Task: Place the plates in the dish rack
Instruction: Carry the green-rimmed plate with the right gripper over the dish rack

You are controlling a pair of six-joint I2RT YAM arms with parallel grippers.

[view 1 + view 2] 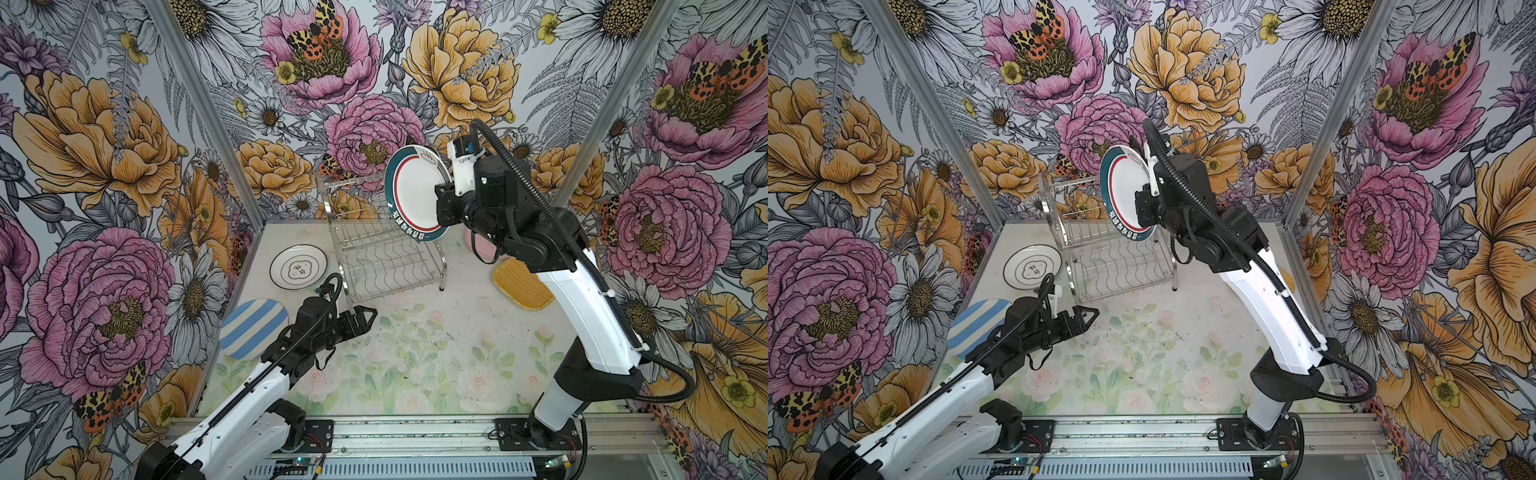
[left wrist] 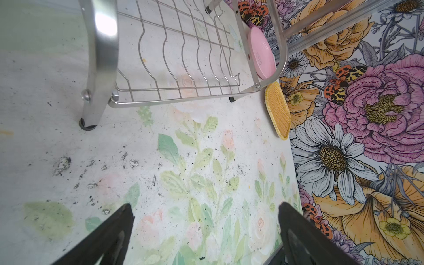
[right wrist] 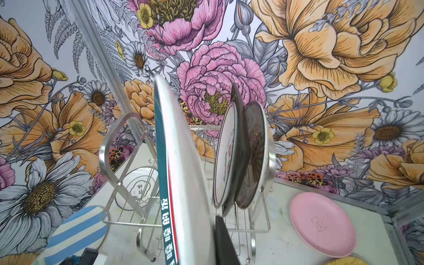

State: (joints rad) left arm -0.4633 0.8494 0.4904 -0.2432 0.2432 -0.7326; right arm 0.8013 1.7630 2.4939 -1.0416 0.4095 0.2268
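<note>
Floral table (image 1: 415, 353), middle open. The right gripper (image 1: 444, 208) pinches a teal-rimmed plate (image 1: 415, 187) upright by its edge, over the rack (image 1: 386, 257) at 12 o'clock; 3 plates (image 3: 241, 156) stand in its top tier. The left gripper (image 1: 368, 316), spread and empty, hangs at 8 o'clock.

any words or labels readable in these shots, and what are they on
"的饭": white characters on the rim of the teal-rimmed plate; the rim's other characters are too blurred to read.
Two dark characters at the centre of the cloud-emblem plate: too small to read.
Embossed mark at the centre of the pink plate: not legible.
No other text shows.
</note>
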